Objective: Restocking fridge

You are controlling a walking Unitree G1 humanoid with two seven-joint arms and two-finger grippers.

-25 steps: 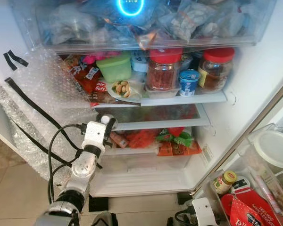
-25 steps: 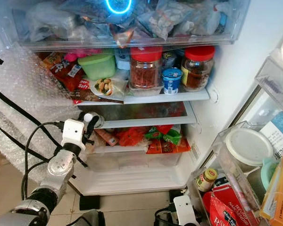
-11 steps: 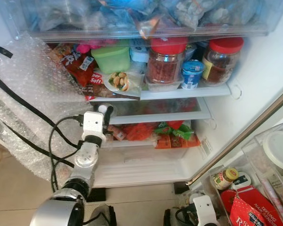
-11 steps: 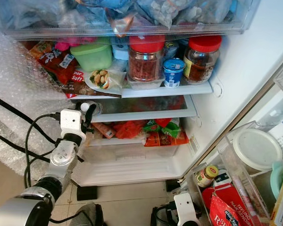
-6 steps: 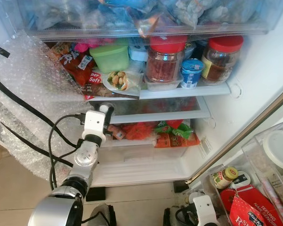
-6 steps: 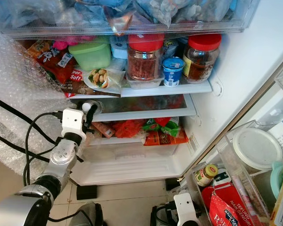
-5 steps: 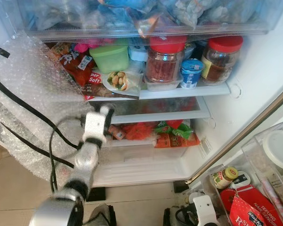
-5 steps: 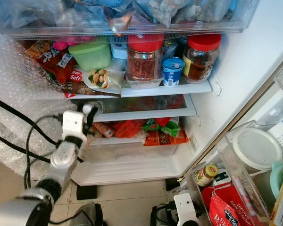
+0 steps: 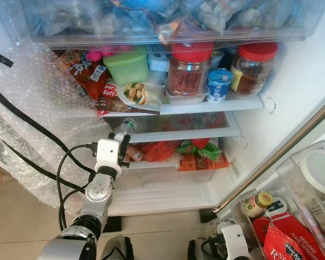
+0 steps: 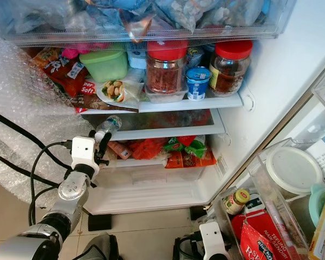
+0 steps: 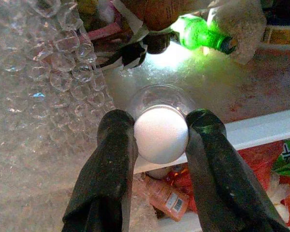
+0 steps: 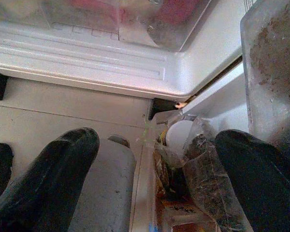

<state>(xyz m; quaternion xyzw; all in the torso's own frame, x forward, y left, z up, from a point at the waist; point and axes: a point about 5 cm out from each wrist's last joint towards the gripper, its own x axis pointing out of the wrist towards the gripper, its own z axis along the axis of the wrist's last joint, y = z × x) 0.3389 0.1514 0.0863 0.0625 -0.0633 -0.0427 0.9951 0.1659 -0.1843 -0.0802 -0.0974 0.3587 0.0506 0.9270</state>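
Left wrist view puts me right behind my left gripper [image 11: 157, 145], whose two black fingers [image 11: 108, 164] are pinched on the white cap of a small clear bottle [image 11: 160, 126]. I take that bottle as my landmark. In the head views it sits in the left gripper [image 9: 122, 142] at the front edge of the fridge's middle glass shelf [image 9: 206, 132], tilted neck-down toward the wrist, body pointing up into the fridge.

To the bottle's left hangs the bubble wrap [image 9: 38, 124], crossed by black cables. Just below and beyond it, red and green packets [image 9: 197, 157] lie on the lower shelf. Above it, on the upper shelf, I see a bag of nuts [image 9: 136, 93], a green tub [image 9: 129, 66], two red-lidded jars [image 9: 188, 76] and a blue-lidded cup [image 9: 219, 84].

Far below and right of the bottle, my right gripper [image 12: 154, 193] hangs low with its fingers spread apart, beside the door bin [image 9: 292, 216].
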